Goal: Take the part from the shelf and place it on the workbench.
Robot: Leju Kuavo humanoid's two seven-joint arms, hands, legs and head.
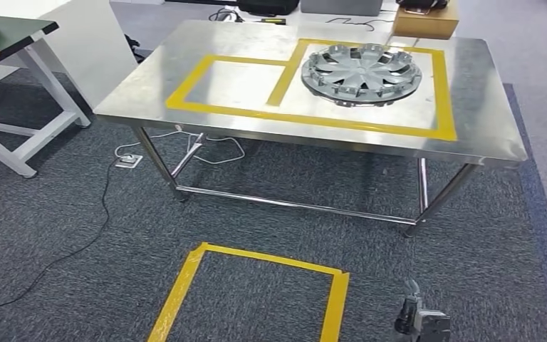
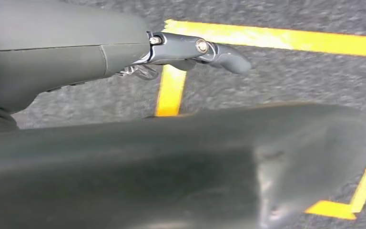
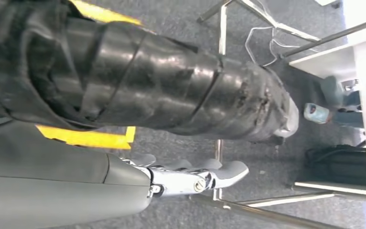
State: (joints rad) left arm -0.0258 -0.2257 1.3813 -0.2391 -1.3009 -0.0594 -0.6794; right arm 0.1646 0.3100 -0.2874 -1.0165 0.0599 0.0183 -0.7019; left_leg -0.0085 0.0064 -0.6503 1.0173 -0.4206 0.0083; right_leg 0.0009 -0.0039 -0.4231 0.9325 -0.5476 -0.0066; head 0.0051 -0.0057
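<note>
On the counter [image 1: 149, 92], inside the larger yellow-taped square, we see the part [image 1: 361, 73] lying flat, which we judge is its marked spot. Our left hand [image 2: 190, 52] and right hand [image 3: 190, 176] hang with fingers spread, holding nothing.

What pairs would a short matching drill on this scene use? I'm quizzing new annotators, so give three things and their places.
Things:
1. hubcap
2. cardboard box
3. white power strip

Places:
A. on the carpet under the steel workbench
B. past the workbench's far edge
C. on the workbench, inside the yellow tape outline

Pairs: 1-C, 2-B, 3-A
</note>
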